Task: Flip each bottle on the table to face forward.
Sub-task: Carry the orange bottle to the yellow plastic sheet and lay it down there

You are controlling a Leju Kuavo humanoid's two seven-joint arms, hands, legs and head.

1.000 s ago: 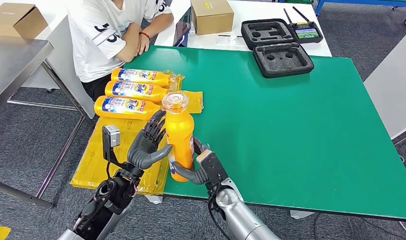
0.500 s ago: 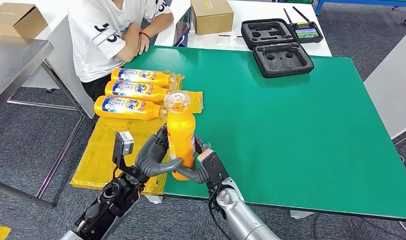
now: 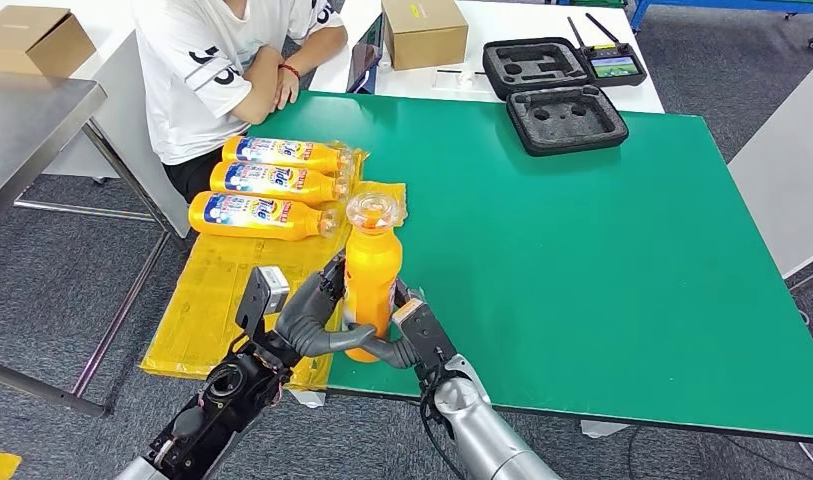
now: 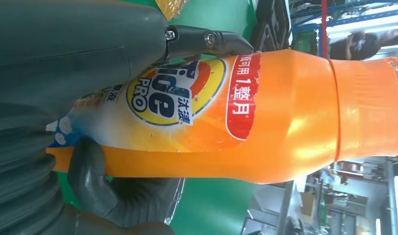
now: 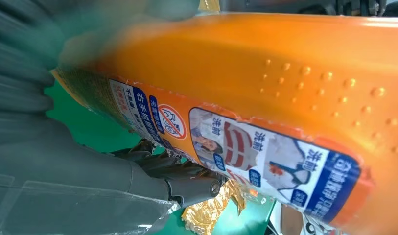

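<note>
An orange detergent bottle (image 3: 371, 275) is held upright above the front left corner of the green table (image 3: 602, 250), cap up. My left hand (image 3: 317, 315) is open against its lower body from the left, and my right hand (image 3: 407, 335) grips it from the right. The left wrist view shows the bottle's (image 4: 245, 112) front logo label facing that hand (image 4: 89, 58). In the right wrist view the back label of the bottle (image 5: 265, 98) lies against the right hand (image 5: 64, 161). Three more orange bottles (image 3: 267, 185) lie on their sides, labels up, on yellow plastic at the table's left edge.
A person in a white shirt (image 3: 222, 70) sits at the table's far left corner, arms folded. An open black foam case (image 3: 567, 118) and a cardboard box (image 3: 423, 30) lie at the back. Crumpled yellow plastic (image 3: 222, 300) hangs over the left edge.
My left hand, open beside the bottle a second ago, has moved against its lower body. The bottle, held by my right hand, has stayed nearly in place.
</note>
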